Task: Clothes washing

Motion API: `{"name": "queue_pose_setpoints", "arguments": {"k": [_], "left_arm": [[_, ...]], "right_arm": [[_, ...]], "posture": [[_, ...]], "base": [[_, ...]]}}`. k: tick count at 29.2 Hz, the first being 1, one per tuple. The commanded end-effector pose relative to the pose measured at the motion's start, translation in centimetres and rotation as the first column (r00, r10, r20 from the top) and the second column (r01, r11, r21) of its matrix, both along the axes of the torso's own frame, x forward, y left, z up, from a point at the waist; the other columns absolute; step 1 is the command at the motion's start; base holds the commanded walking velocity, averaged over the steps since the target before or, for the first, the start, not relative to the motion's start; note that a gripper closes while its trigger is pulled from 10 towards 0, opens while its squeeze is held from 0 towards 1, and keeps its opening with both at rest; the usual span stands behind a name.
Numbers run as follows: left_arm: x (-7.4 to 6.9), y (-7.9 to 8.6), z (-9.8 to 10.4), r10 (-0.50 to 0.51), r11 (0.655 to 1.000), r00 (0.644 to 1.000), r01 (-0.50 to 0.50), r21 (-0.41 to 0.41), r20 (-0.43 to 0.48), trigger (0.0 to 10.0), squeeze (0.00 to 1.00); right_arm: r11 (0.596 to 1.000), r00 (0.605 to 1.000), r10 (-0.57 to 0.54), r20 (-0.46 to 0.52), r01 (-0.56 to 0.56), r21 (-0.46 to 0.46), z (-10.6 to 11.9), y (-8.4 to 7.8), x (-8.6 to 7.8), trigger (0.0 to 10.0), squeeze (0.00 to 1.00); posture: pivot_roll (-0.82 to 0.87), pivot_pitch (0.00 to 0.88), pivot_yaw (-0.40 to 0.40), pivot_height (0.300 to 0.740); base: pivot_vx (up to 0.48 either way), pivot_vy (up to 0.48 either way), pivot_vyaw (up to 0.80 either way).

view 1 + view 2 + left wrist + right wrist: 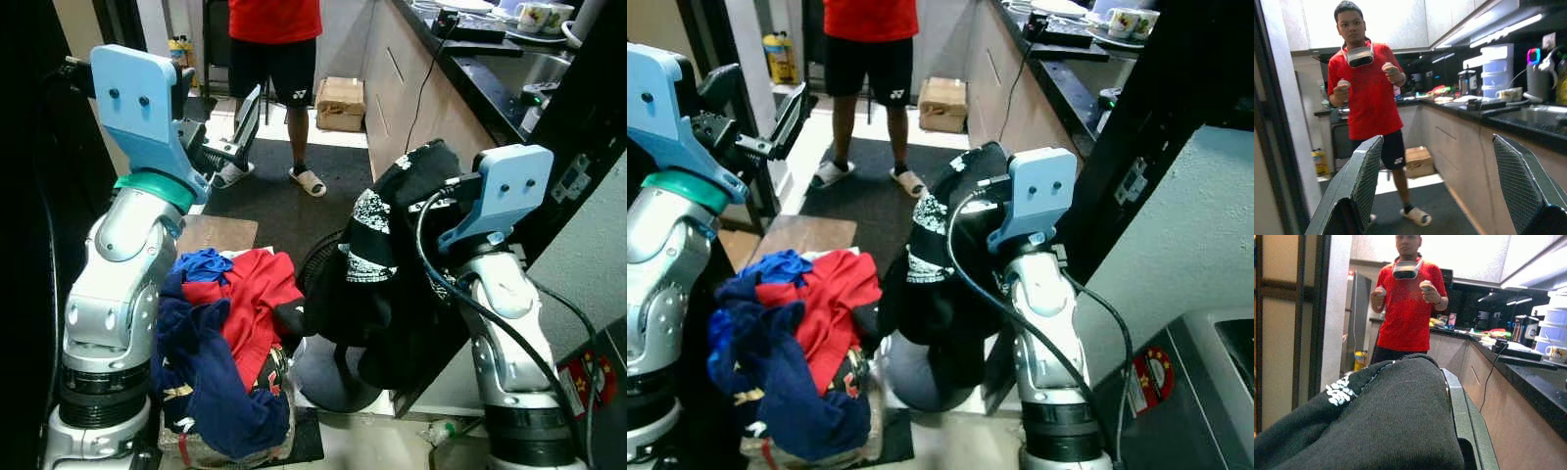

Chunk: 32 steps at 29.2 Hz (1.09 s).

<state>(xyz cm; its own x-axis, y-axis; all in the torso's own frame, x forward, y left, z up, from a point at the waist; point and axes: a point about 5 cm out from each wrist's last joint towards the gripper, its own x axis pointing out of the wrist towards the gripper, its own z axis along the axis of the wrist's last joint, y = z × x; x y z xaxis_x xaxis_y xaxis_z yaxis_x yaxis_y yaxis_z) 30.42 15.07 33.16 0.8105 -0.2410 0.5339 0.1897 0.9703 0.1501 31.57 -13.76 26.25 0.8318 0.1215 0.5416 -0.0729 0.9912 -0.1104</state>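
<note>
At centre right of the head view, the right gripper (431,191) has its jaws clamped on a black knitted garment with white patterning (377,264), which hangs draped from it above the floor. The left gripper (230,132), raised at upper left, holds nothing, its jaws standing wide apart. Low in the frame between the two arms lies a heap of red and navy blue clothes (230,333). A person in a red shirt and black shorts (276,59) stands at top centre on a dark floor mat (284,201), beside a black-topped kitchen counter (490,73).
</note>
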Motion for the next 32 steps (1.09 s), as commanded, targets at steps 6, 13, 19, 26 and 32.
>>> {"name": "queue_pose_setpoints", "arguments": {"k": [6, 13, 19, 26, 32], "left_arm": [[1.0, 1.0, -0.2, 0.022, 0.998, 0.999, -0.020, 0.051, -0.039, 10.0, 0.00], [1.4, 1.7, -0.4, 0.053, 0.998, 0.997, -0.051, 0.049, -0.049, 10.0, 0.00], [1.5, 1.9, -0.4, 0.063, 0.997, 0.997, -0.061, 0.053, -0.045, 10.0, 0.00], [1.6, 2.0, -0.7, 0.072, 0.997, 0.997, -0.070, 0.031, -0.043, 10.0, 0.00], [1.9, 1.9, -0.7, 0.073, 0.997, 0.997, -0.073, 0.016, -0.037, 10.0, 0.00]], "right_arm": [[0.997, 0.999, 0.040, 0.027, -0.042, 0.071, 0.0, 2.0, 0.4, 10.0, 0.00], [0.994, 0.997, 0.076, 0.028, -0.078, 0.072, -0.1, 3.1, 0.7, 10.0, 0.00], [0.995, 0.998, 0.058, 0.028, -0.060, 0.081, -0.2, 2.9, 0.9, 10.0, 0.00], [0.997, 0.999, 0.030, 0.035, -0.033, 0.069, 0.1, 2.2, 1.1, 10.0, 0.00], [0.998, 0.999, 0.014, 0.042, -0.017, 0.054, 0.3, 1.7, 1.2, 10.0, 0.00]], "posture": [[0.10, 0.013, 0.077, 0.740], [0.11, 0.022, 0.087, 0.740], [0.10, 0.026, 0.064, 0.740], [0.08, 0.013, 0.049, 0.740], [0.06, 0.004, 0.042, 0.740]], "base": [[0.000, 0.000, 0.00], [0.000, 0.000, 0.00], [0.000, 0.000, 0.00], [0.000, 0.000, 0.00], [0.000, 0.000, 0.00]]}}
